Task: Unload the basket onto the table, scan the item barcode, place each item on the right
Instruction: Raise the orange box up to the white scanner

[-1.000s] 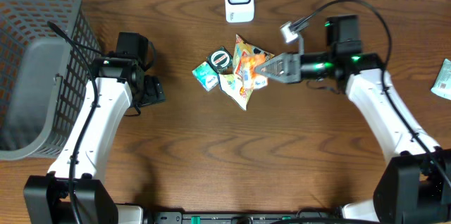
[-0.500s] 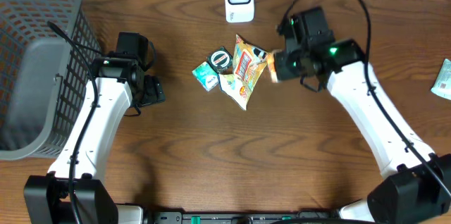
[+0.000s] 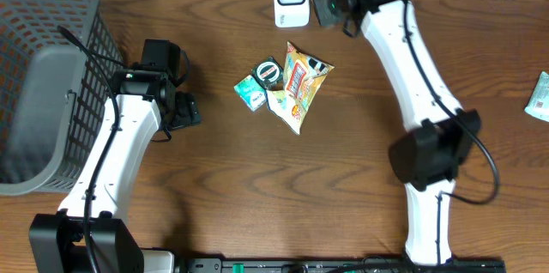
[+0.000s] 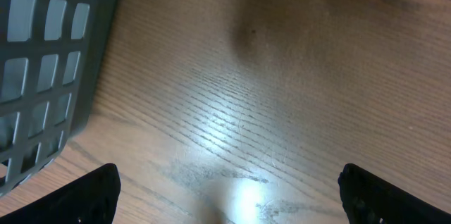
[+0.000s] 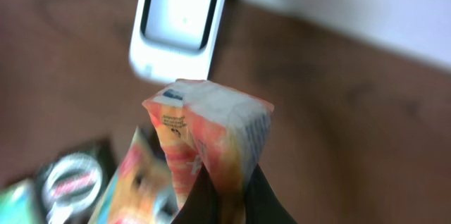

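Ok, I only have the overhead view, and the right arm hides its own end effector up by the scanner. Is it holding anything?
Observer: Yes. The right wrist view shows the right end effector shut on an orange packet, pinched at its lower end.
Operator: Where is the scanner from there?
Observer: The scanner shows just past the packet's top edge; the gap I cannot judge.
Operator: And the left arm?
Observer: The left wrist view shows the left end effector open and empty over the table, the basket beside it.
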`<state>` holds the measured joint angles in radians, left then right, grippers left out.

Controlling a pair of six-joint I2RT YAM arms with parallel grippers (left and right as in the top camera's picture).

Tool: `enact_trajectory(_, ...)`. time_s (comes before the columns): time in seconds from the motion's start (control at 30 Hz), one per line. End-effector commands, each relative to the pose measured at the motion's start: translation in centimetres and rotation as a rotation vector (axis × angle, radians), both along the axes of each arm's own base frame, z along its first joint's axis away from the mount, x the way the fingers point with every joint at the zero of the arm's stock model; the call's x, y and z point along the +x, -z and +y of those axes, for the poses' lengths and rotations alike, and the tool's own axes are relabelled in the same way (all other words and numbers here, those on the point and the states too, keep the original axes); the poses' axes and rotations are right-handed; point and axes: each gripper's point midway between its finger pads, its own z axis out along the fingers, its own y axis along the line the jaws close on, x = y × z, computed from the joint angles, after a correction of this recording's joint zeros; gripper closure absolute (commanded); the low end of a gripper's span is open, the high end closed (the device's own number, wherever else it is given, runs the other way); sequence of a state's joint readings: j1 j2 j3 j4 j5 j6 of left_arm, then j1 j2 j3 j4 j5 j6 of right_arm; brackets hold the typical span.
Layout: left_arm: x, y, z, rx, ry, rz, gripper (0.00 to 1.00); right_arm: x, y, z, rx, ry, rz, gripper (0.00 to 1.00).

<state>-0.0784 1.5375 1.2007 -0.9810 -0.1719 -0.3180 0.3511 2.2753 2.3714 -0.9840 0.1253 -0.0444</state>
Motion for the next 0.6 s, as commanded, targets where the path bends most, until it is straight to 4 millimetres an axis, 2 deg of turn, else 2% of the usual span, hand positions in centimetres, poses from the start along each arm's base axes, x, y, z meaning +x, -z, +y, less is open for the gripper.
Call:
enact_trajectory(0.0,-0.2,0.0,0.5,0.018,-0.02,0.002,0.02,3.3,-1.7,0.2,-0.097,-0.038,-0.152,0.99)
enact_trajectory(0.13,-0.2,0.0,0.5,0.018,-0.02,0.002,0.02,6.7,-1.4,2.5,-0.192,-0.176,-0.305,0.99)
enact_trajectory(0.2,-0.2,0.0,0.5,0.018,-0.02,0.002,0.02,7.6,-0.9,3.2,-0.24,-0.227,-0.341,0.99)
enact_trajectory(0.27,-0.2,0.0,0.5,0.018,-0.02,0.002,0.02,8.2,0.1,4.2,-0.318,-0.306,-0.368,0.99)
enact_trajectory(0.33,-0.1,0.0,0.5,0.018,-0.02,0.001,0.02,8.8,2.0,5.2,-0.45,-0.426,-0.386,0.99)
enact_trajectory(0.57,-0.2,0.1,0.5,0.018,-0.02,0.002,0.02,9.7,5.2,5.8,-0.502,-0.45,-0.378,0.99)
